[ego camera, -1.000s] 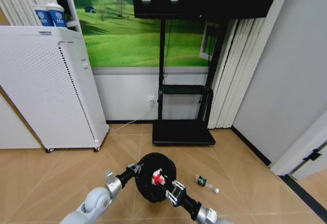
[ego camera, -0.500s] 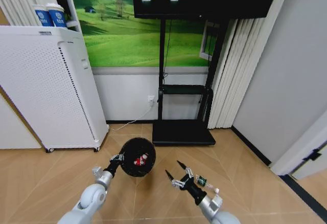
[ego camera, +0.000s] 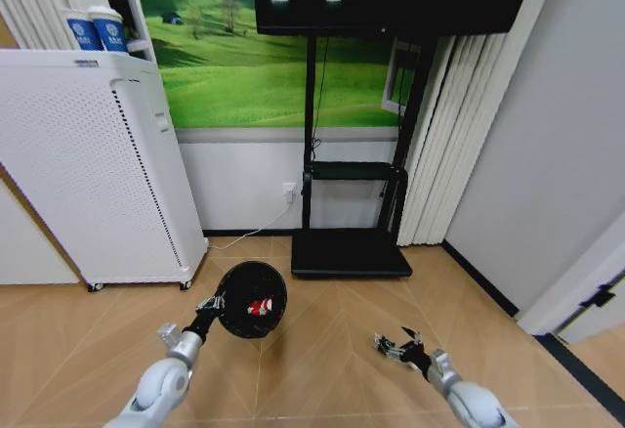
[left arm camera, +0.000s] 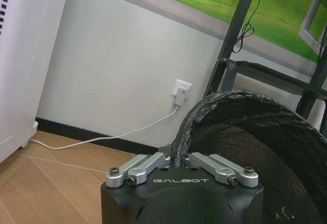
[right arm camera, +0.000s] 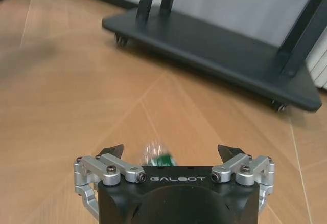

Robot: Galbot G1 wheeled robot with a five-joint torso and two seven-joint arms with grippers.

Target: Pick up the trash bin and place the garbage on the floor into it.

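Jaws of the right gripper [right arm camera: 171, 152] stand wide apart low over the floor [right arm camera: 76, 106], and the green-and-white piece of garbage [right arm camera: 157, 157] lies between them, a little nearer the one jaw than the other, so the step in hand looks to be the pick of this last loose piece. To do it well the jaws should settle until their tips bracket the piece at floor level, be centred so it sits midway between them, and close only then; the piece looks round and light, so a push from one jaw alone would likely roll it away across the smooth boards. In the head view the right gripper [ego camera: 398, 346] is at that piece [ego camera: 386, 343], well apart from the left gripper [ego camera: 208, 304], whose jaws are clamped on the rim of the trash bin [ego camera: 250, 300], held off the floor and tilted so its mouth faces the camera; red-and-white garbage [ego camera: 260, 306] lies inside it. Ahead of the right jaws stands the black wheeled base of the screen stand [right arm camera: 214, 50], far enough off not to hinder the grasp. Beyond the left jaws, a white cable [left arm camera: 102, 137] runs along the wall from a socket [left arm camera: 182, 90], and the white perforated cabinet [ego camera: 88, 174] stands off to their side, blue-and-white paper cups [ego camera: 96, 29] above it.
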